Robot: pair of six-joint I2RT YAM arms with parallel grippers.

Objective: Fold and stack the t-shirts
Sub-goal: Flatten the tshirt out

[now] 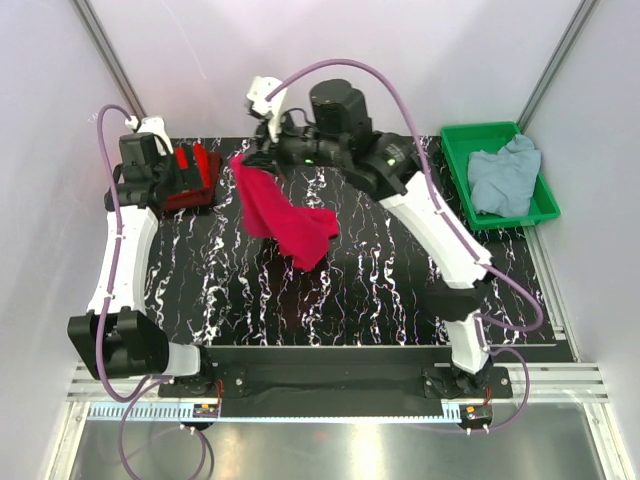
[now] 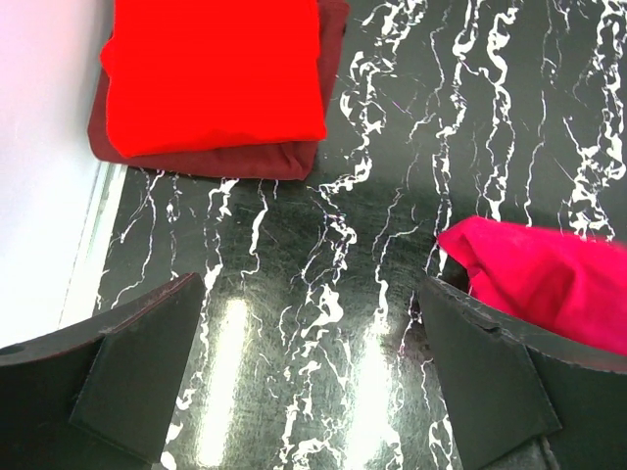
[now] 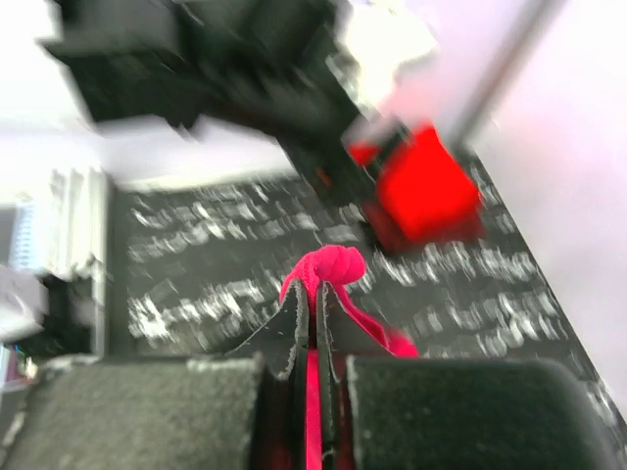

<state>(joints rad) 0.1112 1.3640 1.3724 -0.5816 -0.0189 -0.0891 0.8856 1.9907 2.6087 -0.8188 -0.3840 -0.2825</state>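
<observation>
A crimson t-shirt (image 1: 283,218) hangs above the middle of the black marbled table (image 1: 380,300), pinched at its top edge by my right gripper (image 1: 243,160), which is shut on it. In the right wrist view the cloth (image 3: 330,266) bunches out just past the fingertips. Two folded red t-shirts (image 1: 193,176) lie stacked at the far left; in the left wrist view the bright red one (image 2: 216,69) rests on a darker one (image 2: 196,159). My left gripper (image 2: 309,338) hovers open near that stack with nothing between its fingers. A grey-blue t-shirt (image 1: 503,178) lies crumpled in the green tray (image 1: 457,150).
White walls close in the table on the left, back and right. The right arm (image 1: 420,210) reaches diagonally across the table's right half. The hanging shirt's lower end (image 2: 549,284) shows just right of the left gripper's fingers.
</observation>
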